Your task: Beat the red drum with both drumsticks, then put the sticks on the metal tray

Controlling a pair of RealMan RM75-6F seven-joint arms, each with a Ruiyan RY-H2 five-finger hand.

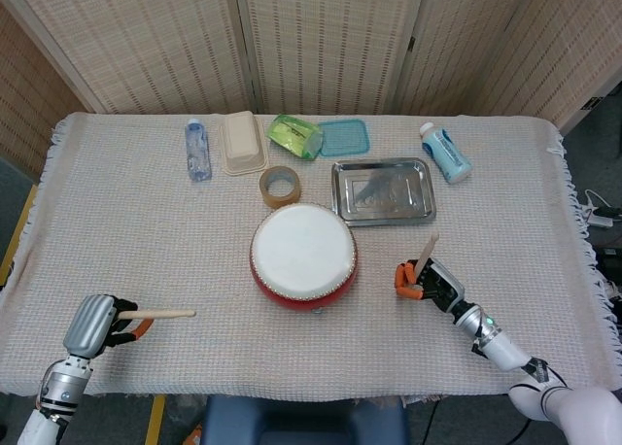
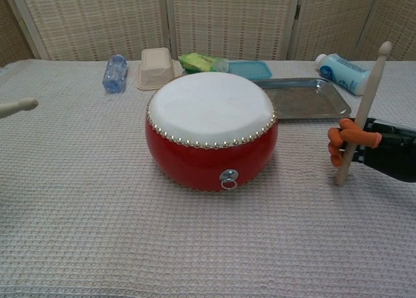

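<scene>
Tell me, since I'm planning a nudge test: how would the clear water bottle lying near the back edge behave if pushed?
The water bottle lies on its side and looks round, so it would probably roll if pushed across its length. It looks like thin clear plastic, so likely light, perhaps dentable. The woven tablecloth might slow it.

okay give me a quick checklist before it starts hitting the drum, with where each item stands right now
1. Left hand holds its stick: ok, stick lies roughly level, tip toward the drum.
2. Right hand holds its stick: ok, stick stands near upright, so it needs tilting toward the drum.
3. Drumhead bare: ok, nothing lies on it.
4. Both sticks apart from the drum: ok, neither touches it yet.
5. Tray free for the sticks later: ok, nothing in it.
6. Tape roll near the drum's far edge: cannot tell whether it touches.
</scene>
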